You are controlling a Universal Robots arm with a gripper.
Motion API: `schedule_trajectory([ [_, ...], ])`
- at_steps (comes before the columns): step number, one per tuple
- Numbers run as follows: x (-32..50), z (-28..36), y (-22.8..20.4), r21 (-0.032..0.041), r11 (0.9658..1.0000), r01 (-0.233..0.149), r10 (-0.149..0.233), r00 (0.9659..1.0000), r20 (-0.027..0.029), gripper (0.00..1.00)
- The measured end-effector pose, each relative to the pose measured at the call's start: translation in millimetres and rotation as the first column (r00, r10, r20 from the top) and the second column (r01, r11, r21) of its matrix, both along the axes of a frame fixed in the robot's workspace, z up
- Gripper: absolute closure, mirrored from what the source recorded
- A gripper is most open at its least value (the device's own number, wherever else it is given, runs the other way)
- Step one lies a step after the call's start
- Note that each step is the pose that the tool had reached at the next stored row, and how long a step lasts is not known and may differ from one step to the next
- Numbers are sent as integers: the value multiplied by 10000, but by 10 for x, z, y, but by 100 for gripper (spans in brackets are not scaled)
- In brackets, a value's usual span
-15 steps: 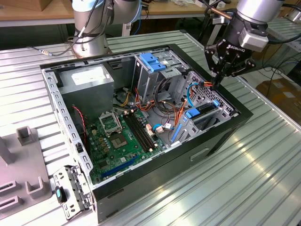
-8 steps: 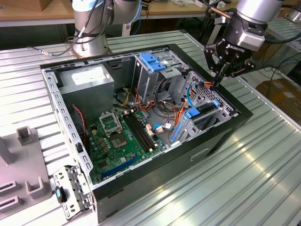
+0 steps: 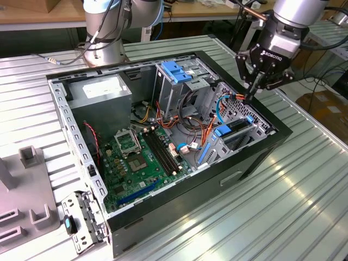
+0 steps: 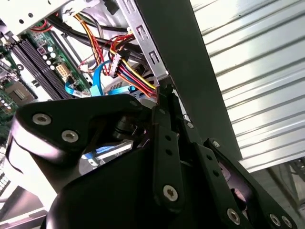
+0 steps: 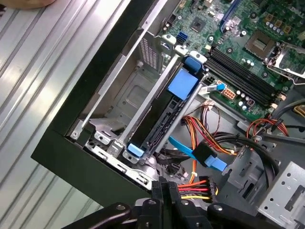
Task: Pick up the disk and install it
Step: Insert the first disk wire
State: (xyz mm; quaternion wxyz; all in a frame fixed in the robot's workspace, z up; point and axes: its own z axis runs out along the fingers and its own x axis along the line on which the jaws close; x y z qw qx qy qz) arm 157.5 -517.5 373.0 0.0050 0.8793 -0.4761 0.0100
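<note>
We see a table (image 3: 304, 201) of ribbed, pale metal slats, its ridges catching bright streaks of light from overhead. At the exterior view's left, grey moulded fixtures (image 3: 27, 206) sit on its surface. Behind the table runs a wooden bench (image 3: 49, 13) with a cardboard box (image 3: 46, 4) on it. At the exterior view's right, beyond the table's edge, we make out a brown carton (image 3: 323, 106) low down, with dark cables (image 3: 318, 81) trailing near it.
</note>
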Motion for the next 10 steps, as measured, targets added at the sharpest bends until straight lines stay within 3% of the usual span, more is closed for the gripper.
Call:
schedule_trajectory([
  [3,-39,-6,-1,2,10000,36,-36,10000,0,84],
  [6,-41,-11,0,-1,9993,379,-379,9993,0,84],
  [9,-41,-21,0,-1,9960,891,-891,9960,0,84],
  [10,-41,-26,-1,-1,9936,1132,-1132,9936,0,84],
])
